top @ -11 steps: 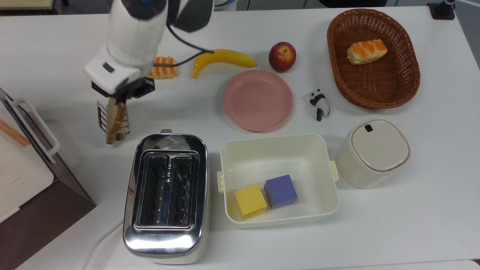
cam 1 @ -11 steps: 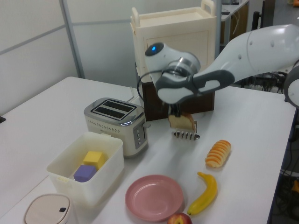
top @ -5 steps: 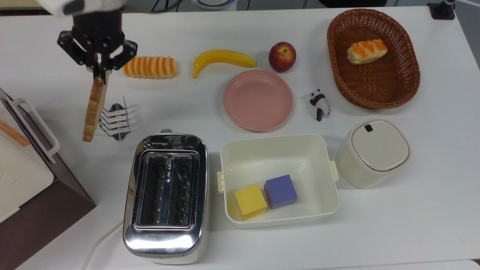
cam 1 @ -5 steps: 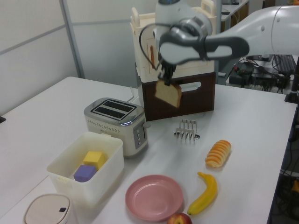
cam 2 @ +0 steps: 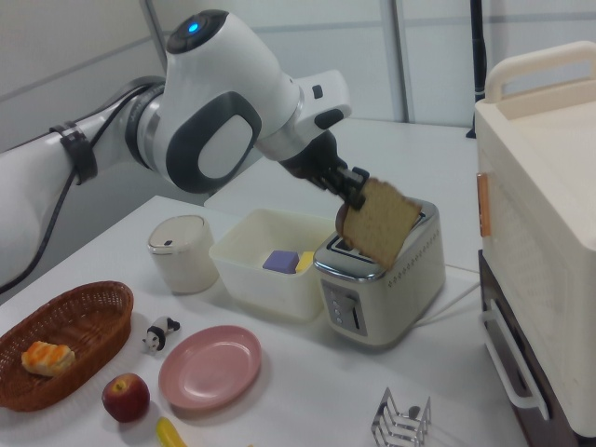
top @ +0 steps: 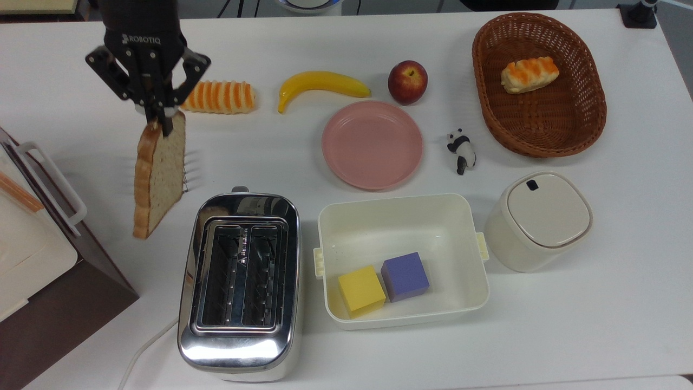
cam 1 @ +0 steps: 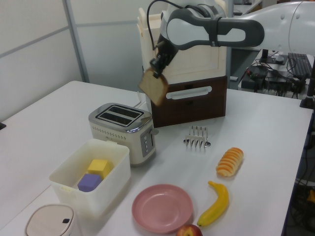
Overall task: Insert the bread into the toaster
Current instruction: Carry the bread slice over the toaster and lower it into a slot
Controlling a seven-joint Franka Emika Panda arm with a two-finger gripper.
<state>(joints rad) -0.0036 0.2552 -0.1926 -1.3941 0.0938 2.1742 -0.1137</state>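
top view has the gripper (top: 160, 115) with its jaws pinching the bread (top: 158, 174) by the crust, the slice hanging in the air at about ten o'clock from the toaster (top: 241, 284). carrying step, i'd say; next it needs the slice lined up upright over a slot and lowered in.

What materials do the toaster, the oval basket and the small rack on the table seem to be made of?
The toaster: polished chrome-like metal, mirror reflections on its body. The basket: brown woven wicker or a look-alike, visible weave. The rack: thin shiny wire, probably metal.
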